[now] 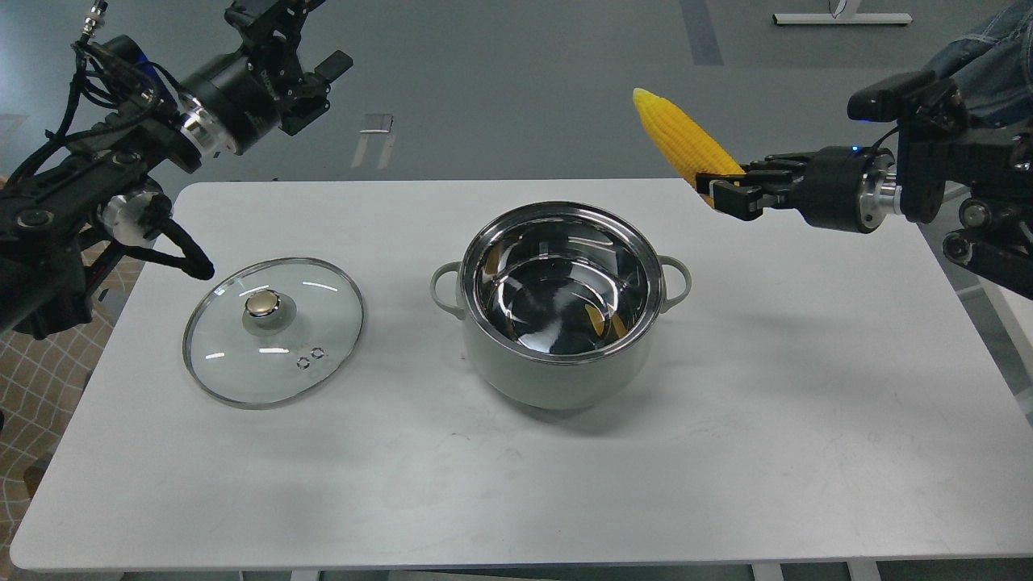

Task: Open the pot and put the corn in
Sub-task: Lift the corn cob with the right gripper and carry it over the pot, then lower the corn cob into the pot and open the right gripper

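The pale grey-green pot (557, 367) stands open in the middle of the white table (807, 420), its shiny steel interior showing a yellow reflection. Its glass lid (273, 331) with a metallic knob lies flat on the table to the pot's left. My right gripper (718, 190) is shut on the thick end of the yellow corn (682, 135), holding it in the air above and to the right of the pot, its pointed tip up and to the left. My left gripper (311, 77) is raised high above the table's far left, away from the lid, and holds nothing; its fingers look spread.
The table's left edge runs close to the lid. Grey floor lies beyond the far edge, and a patterned mat shows at the lower left. A black cable loop (181, 250) from my left arm hangs just above the table beside the lid.
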Controlling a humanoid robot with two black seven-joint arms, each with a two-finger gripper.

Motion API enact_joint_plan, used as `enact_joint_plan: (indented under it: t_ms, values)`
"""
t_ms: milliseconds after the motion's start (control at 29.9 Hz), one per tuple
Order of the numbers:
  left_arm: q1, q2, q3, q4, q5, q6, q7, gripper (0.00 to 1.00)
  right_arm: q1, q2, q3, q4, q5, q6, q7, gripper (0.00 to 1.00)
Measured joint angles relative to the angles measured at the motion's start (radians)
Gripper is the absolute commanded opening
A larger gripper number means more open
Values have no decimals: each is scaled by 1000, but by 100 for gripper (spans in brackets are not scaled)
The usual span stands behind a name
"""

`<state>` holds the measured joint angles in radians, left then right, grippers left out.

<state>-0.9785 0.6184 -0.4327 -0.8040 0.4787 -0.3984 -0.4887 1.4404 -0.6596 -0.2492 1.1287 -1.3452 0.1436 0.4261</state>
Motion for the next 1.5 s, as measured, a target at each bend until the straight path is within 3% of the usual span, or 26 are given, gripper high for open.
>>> enact_joint_plan:
  t_ms: [134,301,602,902,1270,1504]
  values:
    - [0,-4,0,-1,0,-1,0,97,76,3,-73,93,-12,17,-2,4]
    - [0,-6,0,-11,0,0,0,97,119,88,-157,109,-39,19,-4,5]
    - [0,-8,-1,-14,0,3,0,97,108,271,-232,-2,-35,18,-6,7]
    - [0,-8,-14,-14,0,4,0,97,90,303,-255,-19,-33,18,-6,16]
    - [2,-6,-17,-14,0,4,0,97,70,323,-260,-47,-31,17,-7,57]
    - [3,-6,-18,-15,0,3,0,97,69,331,-257,-51,-30,16,-7,95]
